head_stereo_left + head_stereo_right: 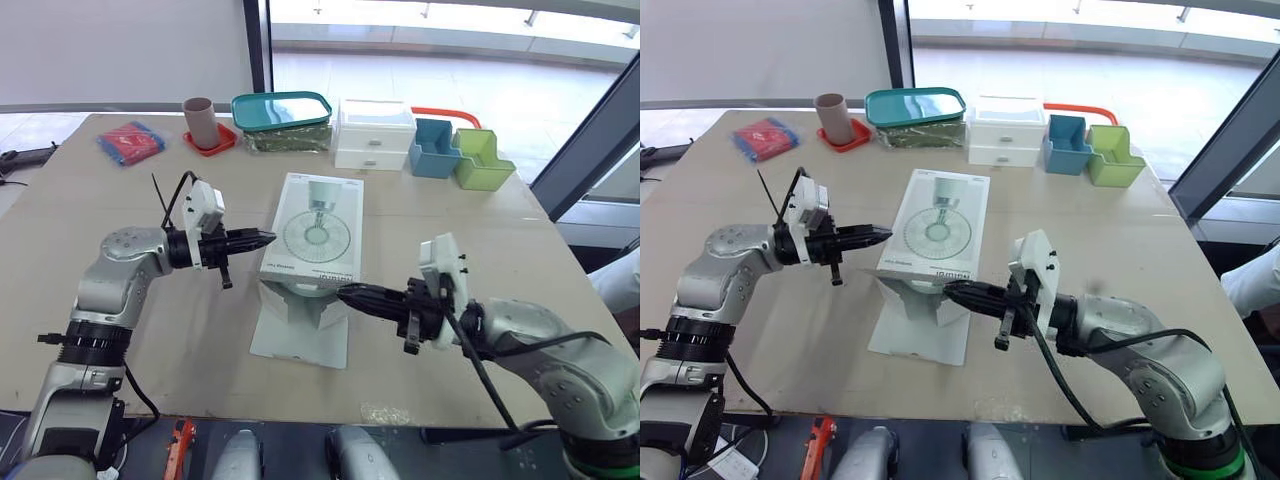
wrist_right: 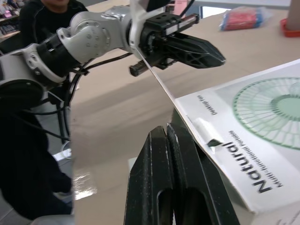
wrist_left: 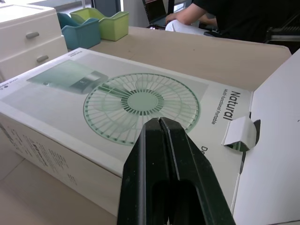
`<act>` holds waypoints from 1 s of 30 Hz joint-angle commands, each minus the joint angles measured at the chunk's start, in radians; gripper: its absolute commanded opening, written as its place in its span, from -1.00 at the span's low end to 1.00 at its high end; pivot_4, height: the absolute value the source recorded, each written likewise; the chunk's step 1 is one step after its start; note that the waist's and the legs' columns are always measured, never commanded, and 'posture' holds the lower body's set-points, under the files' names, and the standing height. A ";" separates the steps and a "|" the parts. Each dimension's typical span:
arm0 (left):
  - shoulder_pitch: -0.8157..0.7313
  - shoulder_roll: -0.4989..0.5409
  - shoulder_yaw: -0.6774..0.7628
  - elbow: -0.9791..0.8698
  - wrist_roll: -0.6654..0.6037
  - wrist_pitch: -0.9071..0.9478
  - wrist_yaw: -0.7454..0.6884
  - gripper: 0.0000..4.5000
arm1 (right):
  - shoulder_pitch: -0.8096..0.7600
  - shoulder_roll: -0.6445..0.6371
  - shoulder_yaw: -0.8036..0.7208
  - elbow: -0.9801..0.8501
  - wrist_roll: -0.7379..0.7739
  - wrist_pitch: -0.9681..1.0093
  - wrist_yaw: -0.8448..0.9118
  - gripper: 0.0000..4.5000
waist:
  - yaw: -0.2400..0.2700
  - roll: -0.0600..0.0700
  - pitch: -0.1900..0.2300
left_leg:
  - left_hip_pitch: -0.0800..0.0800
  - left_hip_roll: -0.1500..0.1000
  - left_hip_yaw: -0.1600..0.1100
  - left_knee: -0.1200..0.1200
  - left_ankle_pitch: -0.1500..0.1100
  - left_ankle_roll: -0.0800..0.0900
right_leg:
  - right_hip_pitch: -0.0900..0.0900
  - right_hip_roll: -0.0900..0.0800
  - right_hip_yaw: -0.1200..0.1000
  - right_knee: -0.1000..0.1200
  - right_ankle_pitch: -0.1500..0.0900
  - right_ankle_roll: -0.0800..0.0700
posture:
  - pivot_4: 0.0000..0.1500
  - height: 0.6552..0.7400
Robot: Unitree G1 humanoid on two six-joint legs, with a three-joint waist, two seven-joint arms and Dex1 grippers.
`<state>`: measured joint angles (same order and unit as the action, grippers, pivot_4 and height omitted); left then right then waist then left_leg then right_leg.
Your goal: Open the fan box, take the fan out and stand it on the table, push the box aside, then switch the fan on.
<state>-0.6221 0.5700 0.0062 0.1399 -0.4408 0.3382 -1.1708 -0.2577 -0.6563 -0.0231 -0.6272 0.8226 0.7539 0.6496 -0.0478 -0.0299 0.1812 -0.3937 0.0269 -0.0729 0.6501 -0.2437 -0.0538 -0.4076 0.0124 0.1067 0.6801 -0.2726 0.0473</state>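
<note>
Both arms reach inward: left gripper (image 1: pixel 264 238) and right gripper (image 1: pixel 347 293), fingers pressed together, point at the flat white cardboard fan box (image 1: pixel 318 225).

Office-like workspace, person (image 3: pixel 234 18) at a laptop (image 3: pixel 157 11) beyond the table (image 1: pixel 500 230), desk organisers (image 1: pixel 460 152), drawer unit (image 1: pixel 373 135), big windows (image 1: pixel 450 40)

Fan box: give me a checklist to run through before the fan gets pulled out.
1. End flap of the fan box open, lying on the table: ok.
2. Left gripper empty, beside the box's near left corner: ok.
3. Right gripper at the open end: ok.
4. Grippers open, ready to grasp: not ok, both shut.
5. What sits inside the opening: cannot tell.
</note>
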 commanded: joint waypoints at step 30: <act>-0.010 -0.007 -0.025 -0.075 0.003 -0.036 0.024 -1.00 | -0.088 0.123 0.135 0.215 -0.419 -0.177 -0.038 -0.98 | 0.000 0.000 0.000 | 0.000 0.000 0.000 0.000 0.000 0.000 | 0.000 0.000 0.000 0.000 0.003 -0.006 | 1.00 1.00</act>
<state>-0.6374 0.5672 -0.0012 0.0875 -0.4616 0.3229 -1.1561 -0.3394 -0.5367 0.1220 -0.3870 0.4055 0.5808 0.6082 -0.0477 -0.0301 0.1815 -0.3939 0.0267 -0.0731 0.6501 -0.2438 -0.0537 -0.4075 0.0121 0.1064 0.6801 -0.2692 0.0414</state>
